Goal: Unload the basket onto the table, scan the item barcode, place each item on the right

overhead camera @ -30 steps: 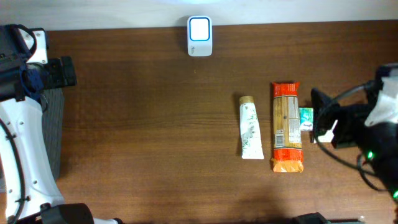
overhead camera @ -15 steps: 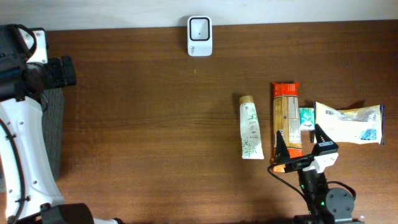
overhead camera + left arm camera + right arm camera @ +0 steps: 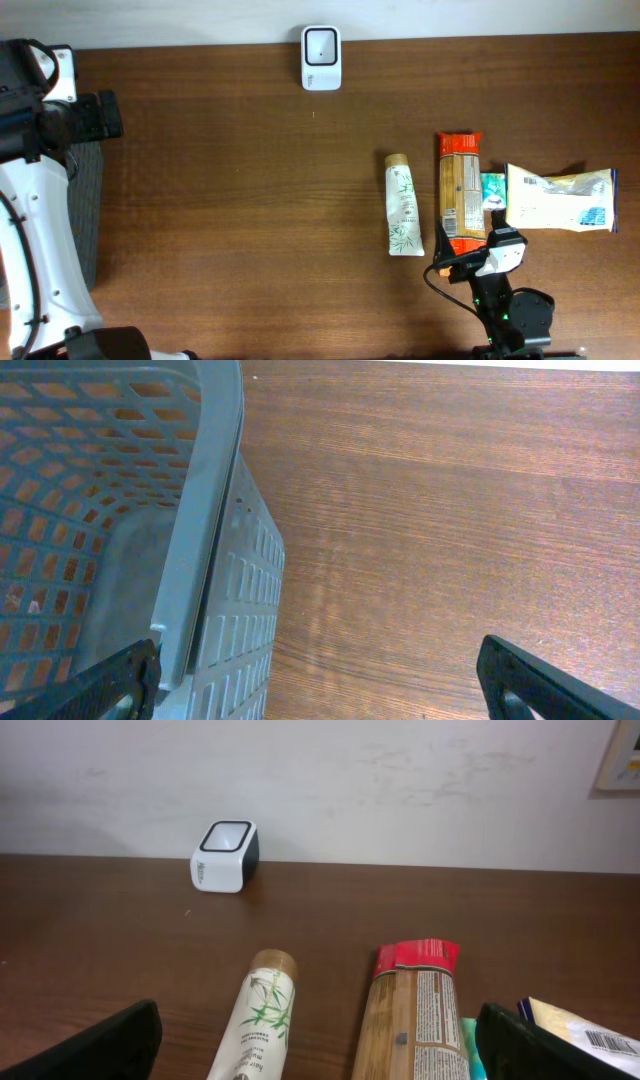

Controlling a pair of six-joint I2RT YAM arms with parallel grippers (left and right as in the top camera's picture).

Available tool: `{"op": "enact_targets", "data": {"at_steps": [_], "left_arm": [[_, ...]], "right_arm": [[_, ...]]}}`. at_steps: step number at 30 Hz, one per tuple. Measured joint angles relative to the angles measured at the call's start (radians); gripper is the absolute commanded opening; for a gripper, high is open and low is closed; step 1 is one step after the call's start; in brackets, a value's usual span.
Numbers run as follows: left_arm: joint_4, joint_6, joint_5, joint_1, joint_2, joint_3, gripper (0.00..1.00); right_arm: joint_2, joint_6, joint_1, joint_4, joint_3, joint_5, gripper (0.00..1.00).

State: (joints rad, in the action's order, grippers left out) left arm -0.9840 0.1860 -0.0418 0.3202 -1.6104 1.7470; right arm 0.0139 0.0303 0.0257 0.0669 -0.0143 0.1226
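Note:
The white barcode scanner (image 3: 321, 58) stands at the table's far edge, its window facing up; it also shows in the right wrist view (image 3: 225, 855). Lying side by side right of centre are a white tube with a leaf print (image 3: 403, 205), a long orange and brown packet (image 3: 461, 200), a small green item (image 3: 491, 190) and a white pouch (image 3: 560, 198). My right gripper (image 3: 470, 248) stands open at the near ends of the tube (image 3: 258, 1020) and the packet (image 3: 412, 1010), holding nothing. My left gripper (image 3: 108, 115) is open at the far left, also holding nothing.
A grey slotted basket (image 3: 215, 560) sits at the table's left edge, right under the left gripper (image 3: 320, 690). Bare brown tabletop (image 3: 230, 200) lies between the basket and the items. A pale wall rises behind the scanner.
The right arm has swung from over the white pouch to the near end of the packet, uncovering the pouch. The scanner's lit window has gone dark. The left arm has not moved.

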Motion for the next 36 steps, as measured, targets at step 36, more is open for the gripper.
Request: {"op": "enact_targets", "data": {"at_steps": [36], "left_arm": [[0.932, 0.031, 0.054, -0.239, 1.212, -1.359, 0.99]], "right_arm": [[-0.004, 0.0, 0.0, 0.0, 0.0, 0.0, 0.99]]}}
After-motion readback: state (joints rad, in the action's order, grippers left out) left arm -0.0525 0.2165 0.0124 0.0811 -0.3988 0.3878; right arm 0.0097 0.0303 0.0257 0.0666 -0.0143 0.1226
